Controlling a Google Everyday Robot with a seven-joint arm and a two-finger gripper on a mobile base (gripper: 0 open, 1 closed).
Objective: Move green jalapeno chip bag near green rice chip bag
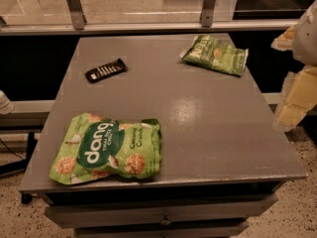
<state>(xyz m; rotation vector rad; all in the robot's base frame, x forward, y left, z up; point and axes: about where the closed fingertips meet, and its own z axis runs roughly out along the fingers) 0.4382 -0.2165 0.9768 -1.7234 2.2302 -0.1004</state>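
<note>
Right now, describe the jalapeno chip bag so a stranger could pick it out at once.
On the gray table, look to the far right corner, close to the gripper beside the table's right edge. The jalapeno chip bag lies flat there, smaller and darker green than the lime rice chip bag at the front left.

The gripper [297,95] sits at the far right edge of the view, partly cut off. It is built of blocky, pale cream-yellow segments stacked one below another, under a rounded white-grey casing [308,33]. A smaller cream-coloured piece shows on that casing's upper left side.
</note>
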